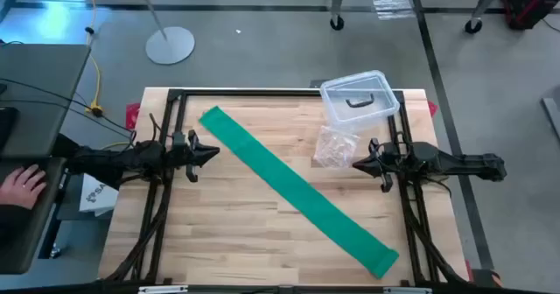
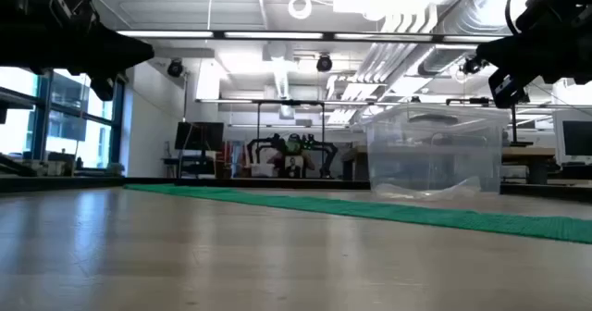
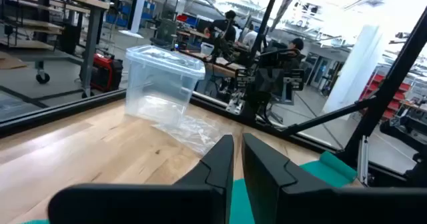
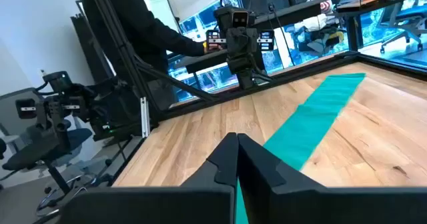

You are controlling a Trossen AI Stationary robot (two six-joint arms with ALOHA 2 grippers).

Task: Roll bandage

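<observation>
While the bandage [image 1: 294,189] lies flat and unrolled, slanting across the table [image 1: 219,233] from its end near the left hand [image 1: 210,153] to its far end at the table's front edge, both hands hover clenched and empty. The right hand [image 1: 360,162] waits beside the plastic bag [image 1: 333,146] and clear box [image 1: 357,97]. A good start would be pinching one end squarely so the roll stays even. Bare wood flanks the bandage; the front end sits close to the edge.
</observation>
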